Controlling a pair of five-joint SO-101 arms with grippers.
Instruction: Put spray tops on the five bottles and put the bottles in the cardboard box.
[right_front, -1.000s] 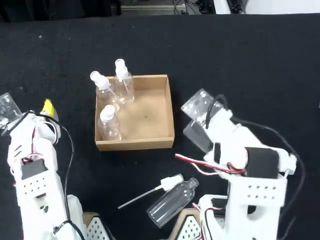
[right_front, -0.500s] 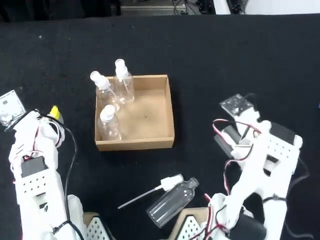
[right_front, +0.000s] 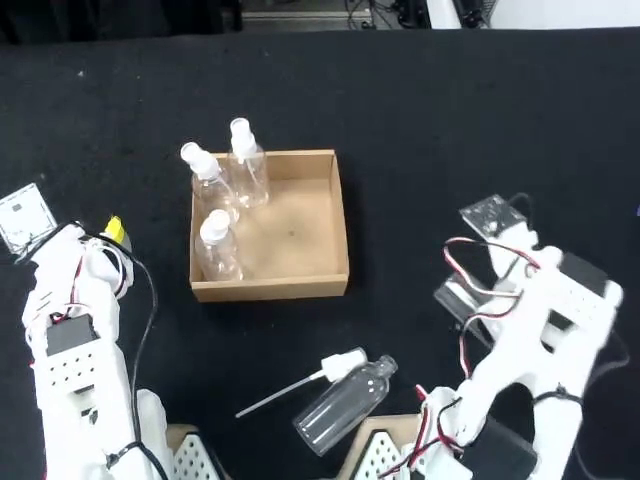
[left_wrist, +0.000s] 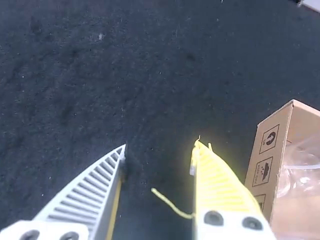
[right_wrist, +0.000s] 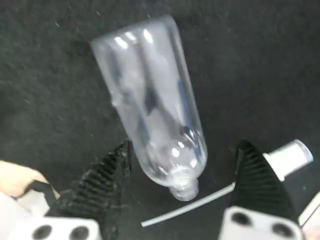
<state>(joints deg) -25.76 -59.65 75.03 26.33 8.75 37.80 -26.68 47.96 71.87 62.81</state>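
Note:
The cardboard box (right_front: 300, 235) sits mid-table with three capped bottles (right_front: 222, 205) standing along its left side. A clear uncapped bottle (right_front: 345, 405) lies on its side near the front edge, and a white spray top (right_front: 342, 364) with its long tube lies just beside its neck. In the right wrist view that bottle (right_wrist: 150, 100) lies beyond my open right gripper (right_wrist: 185, 145), with the spray top (right_wrist: 292, 155) off to one side. My right gripper (right_front: 458, 298) hangs right of the box. My left gripper (left_wrist: 160, 147) is open over bare cloth, left of the box (left_wrist: 282, 150).
Black cloth covers the table (right_front: 450, 120). The arm bases (right_front: 190, 455) stand at the front edge on either side of the lying bottle. Red and white cables (right_front: 470, 280) loop off the right arm.
The right arm has swung away from the box's right wall, to the right and toward the front. The left arm shifted slightly. Box and bottles stayed put.

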